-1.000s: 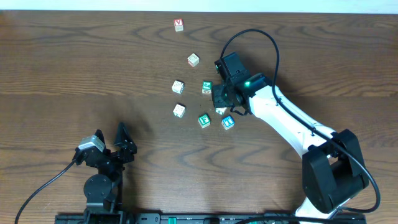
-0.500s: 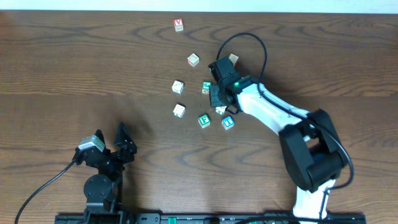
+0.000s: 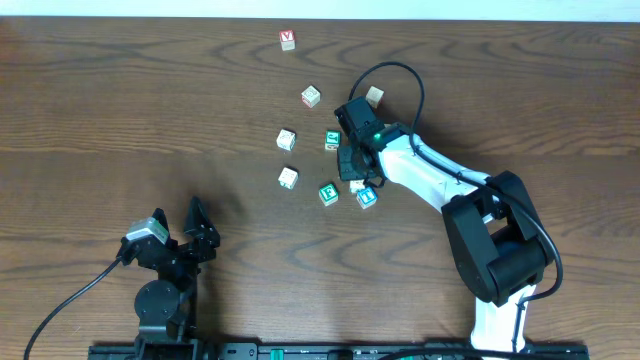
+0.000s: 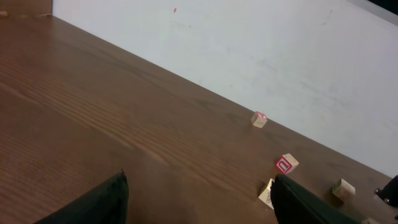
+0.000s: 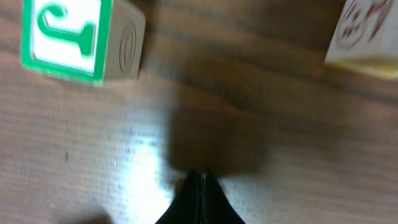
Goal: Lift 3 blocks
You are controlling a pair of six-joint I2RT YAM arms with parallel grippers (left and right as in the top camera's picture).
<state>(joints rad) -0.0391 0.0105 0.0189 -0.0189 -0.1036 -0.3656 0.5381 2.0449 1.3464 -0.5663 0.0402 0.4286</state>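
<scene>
The right gripper (image 3: 350, 168), fingers pressed together on nothing, hangs over the dark wooden tabletop (image 3: 120, 110) and partly covers the pale cream-faced wooden cube (image 3: 357, 185). The left gripper (image 3: 201, 228) sits spread, well apart. The green-faced wooden cube (image 3: 328, 193) and the blue-faced wooden cube (image 3: 366, 197) flank the cream one. Nine cubes in total: two green, including the second green-faced cube (image 3: 332, 140), one blue, one red-lettered cube (image 3: 288, 39) and five pale.

A robotics lab. Left arm (image 3: 165, 265) and right arm (image 3: 430, 180) based at the bench's (image 3: 100, 120) 6 o'clock; white wall (image 4: 249, 50) at 12.
</scene>
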